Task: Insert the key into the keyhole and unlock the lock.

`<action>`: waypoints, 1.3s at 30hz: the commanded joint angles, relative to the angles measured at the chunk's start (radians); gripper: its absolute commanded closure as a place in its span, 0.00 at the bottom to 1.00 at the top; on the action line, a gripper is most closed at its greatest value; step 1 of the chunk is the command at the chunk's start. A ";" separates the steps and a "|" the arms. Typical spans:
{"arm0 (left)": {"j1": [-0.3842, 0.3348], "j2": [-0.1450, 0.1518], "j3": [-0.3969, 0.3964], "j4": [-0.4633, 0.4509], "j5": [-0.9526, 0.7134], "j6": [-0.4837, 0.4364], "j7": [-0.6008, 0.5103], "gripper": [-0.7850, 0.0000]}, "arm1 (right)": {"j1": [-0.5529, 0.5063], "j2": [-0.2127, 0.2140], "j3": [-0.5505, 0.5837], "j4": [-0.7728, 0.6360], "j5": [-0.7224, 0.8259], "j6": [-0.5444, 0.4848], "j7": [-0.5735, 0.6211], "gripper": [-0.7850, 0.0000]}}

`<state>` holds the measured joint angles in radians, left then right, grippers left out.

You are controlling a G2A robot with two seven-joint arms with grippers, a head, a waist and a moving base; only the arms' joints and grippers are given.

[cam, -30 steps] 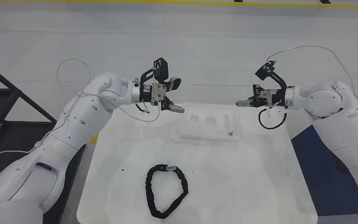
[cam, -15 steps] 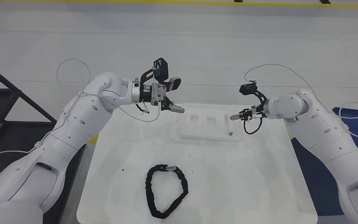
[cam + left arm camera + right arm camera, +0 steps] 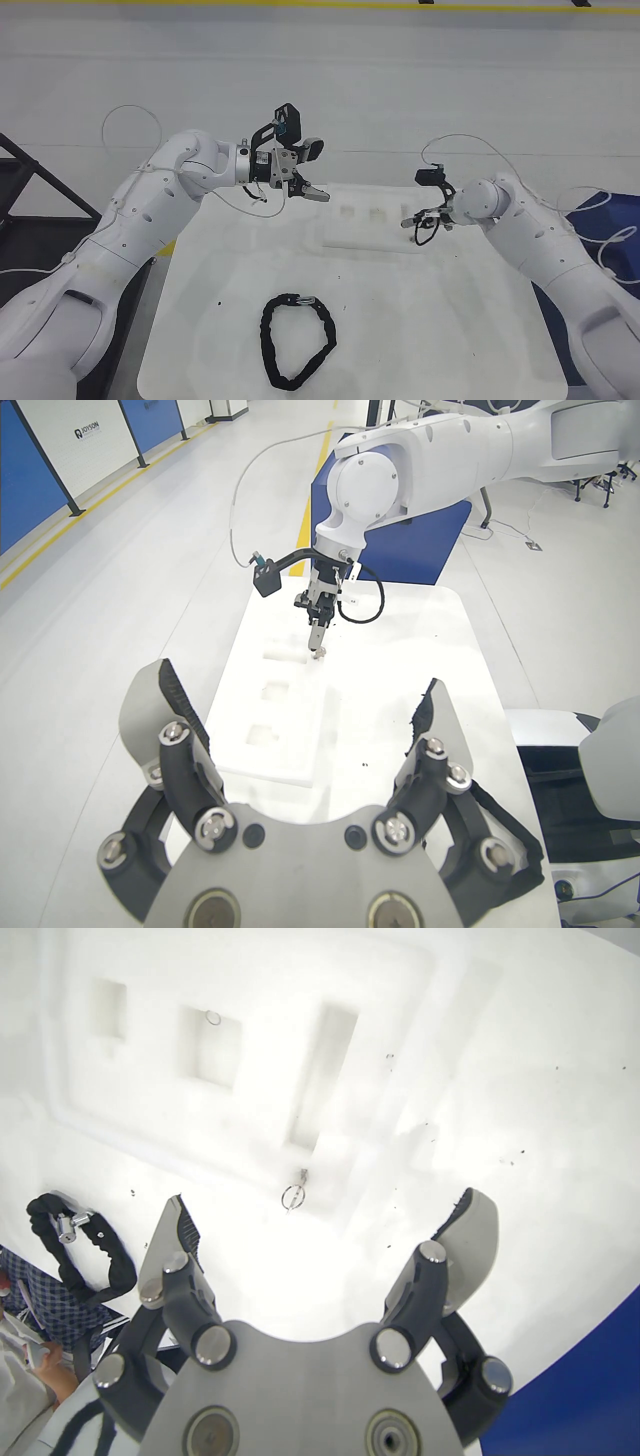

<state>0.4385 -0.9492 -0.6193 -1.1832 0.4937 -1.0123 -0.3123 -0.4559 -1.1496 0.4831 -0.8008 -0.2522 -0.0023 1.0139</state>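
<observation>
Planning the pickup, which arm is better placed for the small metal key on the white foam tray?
Right. The right gripper hovers open by the small metal key; the left gripper is across the tray.

On the desk (image 3: pixel 450 320), a foam tray (image 3: pixel 375 225) sits at upper centre of the top view. The key (image 3: pixel 294 1195) lies on the tray's lower-right corner, and the chain lock (image 3: pixel 297 340) lies lower left of the tray.

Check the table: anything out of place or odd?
The key lies on the rim of the foam tray, just past the end of the long slot, not inside it. A small loose ring sits alone in the middle recess.
</observation>
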 commanded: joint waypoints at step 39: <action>0.000 0.000 0.000 0.000 0.000 0.000 0.000 0.00 | -0.017 -0.062 -0.005 -0.043 -0.040 0.285 0.024 0.00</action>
<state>0.4385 -0.9492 -0.6193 -1.1832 0.4937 -1.0123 -0.3123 -0.4696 -1.2131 0.4750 -0.8378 -0.2890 0.2705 1.0348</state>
